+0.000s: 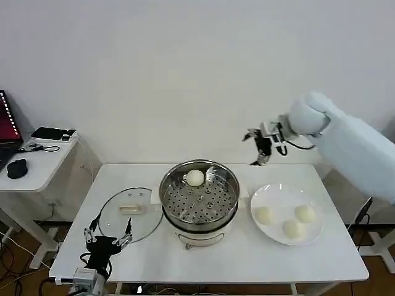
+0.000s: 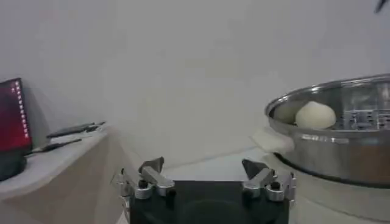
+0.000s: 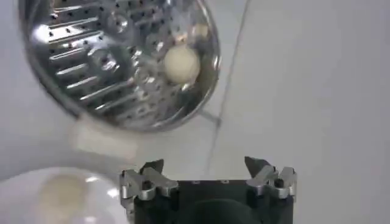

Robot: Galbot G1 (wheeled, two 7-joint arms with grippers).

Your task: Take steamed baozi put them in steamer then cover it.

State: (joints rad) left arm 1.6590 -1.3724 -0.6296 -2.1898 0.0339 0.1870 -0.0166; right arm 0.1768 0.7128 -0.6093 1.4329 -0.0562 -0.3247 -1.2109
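One baozi (image 1: 195, 177) sat in the steamer (image 1: 199, 198), three on the plate (image 1: 286, 216); the right end effector (image 1: 265, 148), open and empty, hovered high, risking a misjudged descent squashing one.

Lab: bare white wall, laptop (image 1: 6, 126) on side desk (image 1: 37, 166).

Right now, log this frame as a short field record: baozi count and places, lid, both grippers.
baozi in steamer: one, at the far side of the tray
baozi on plate: three
lid: off, flat on the table left of steamer
left gripper: open, empty, near the lid
right gripper: open, empty, raised behind the plate
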